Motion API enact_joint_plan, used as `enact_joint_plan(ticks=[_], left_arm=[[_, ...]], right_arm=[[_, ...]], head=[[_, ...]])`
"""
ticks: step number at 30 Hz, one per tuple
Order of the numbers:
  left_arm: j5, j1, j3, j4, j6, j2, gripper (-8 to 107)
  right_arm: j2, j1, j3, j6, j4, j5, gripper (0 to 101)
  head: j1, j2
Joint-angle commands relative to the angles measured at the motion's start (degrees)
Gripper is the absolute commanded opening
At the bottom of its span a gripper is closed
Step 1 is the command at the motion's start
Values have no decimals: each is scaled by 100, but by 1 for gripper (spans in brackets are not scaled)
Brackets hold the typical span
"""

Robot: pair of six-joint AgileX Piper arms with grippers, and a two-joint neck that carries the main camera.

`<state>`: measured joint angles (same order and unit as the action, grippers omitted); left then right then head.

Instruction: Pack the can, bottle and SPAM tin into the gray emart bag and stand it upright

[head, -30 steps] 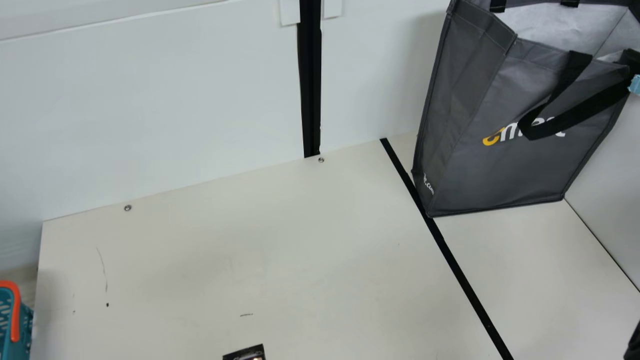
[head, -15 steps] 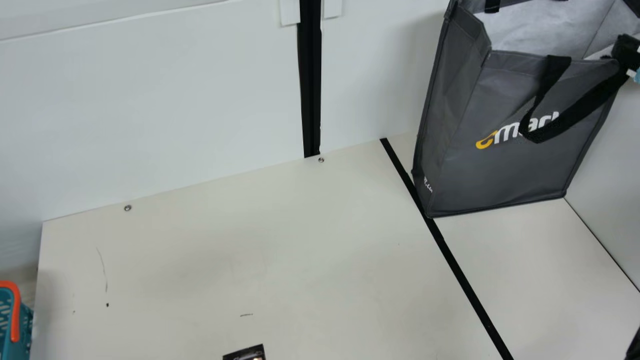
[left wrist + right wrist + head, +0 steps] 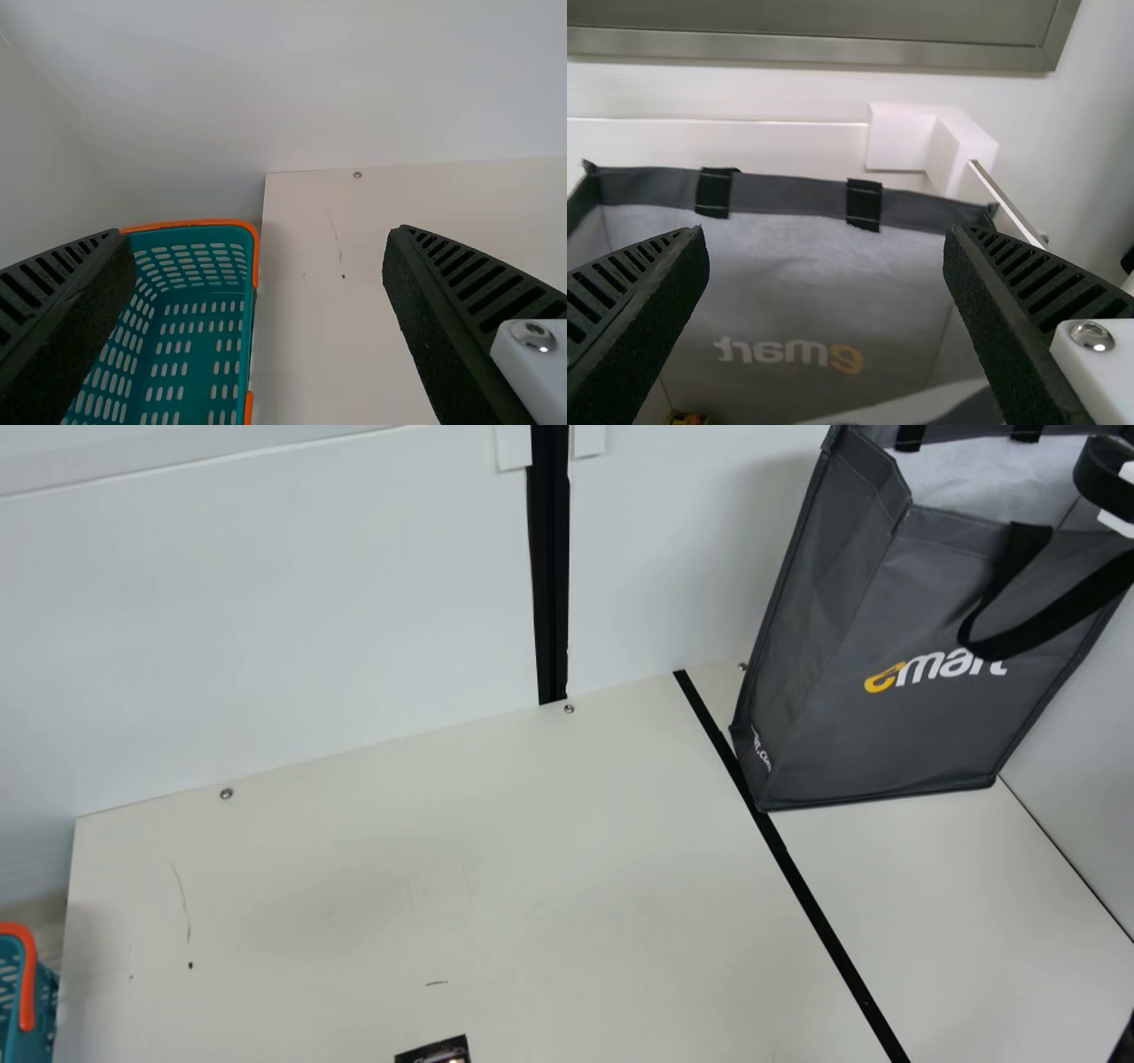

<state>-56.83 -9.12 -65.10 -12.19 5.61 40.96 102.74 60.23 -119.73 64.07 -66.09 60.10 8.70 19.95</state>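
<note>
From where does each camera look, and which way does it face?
Main: on the neck, looking down at the table and bag; apparently part of the right arm at its right edge.
Left wrist: on that arm, facing the basket and wall; own open left gripper.
Right wrist: on that arm, facing into the bag; own open right gripper.
Main and left share the basket; main and right, the bag.

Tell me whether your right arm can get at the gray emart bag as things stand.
Yes, it looks able to: my right claw is open, and the gray emart bag gapes in front of it, with nothing seen between them. The loose black strap might snag, though.
</note>
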Motion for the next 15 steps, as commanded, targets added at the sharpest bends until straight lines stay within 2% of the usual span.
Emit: enact_joint_plan(ticks=[1, 15], left_arm=[[0, 0, 0, 0, 0, 0, 90], [0, 0, 0, 0, 0, 0, 90]], right_arm=[[-37, -33, -30, 0, -3, 14, 95], [-338, -557, -92, -7, -124, 128, 95]], head=[[130, 5], [130, 5]])
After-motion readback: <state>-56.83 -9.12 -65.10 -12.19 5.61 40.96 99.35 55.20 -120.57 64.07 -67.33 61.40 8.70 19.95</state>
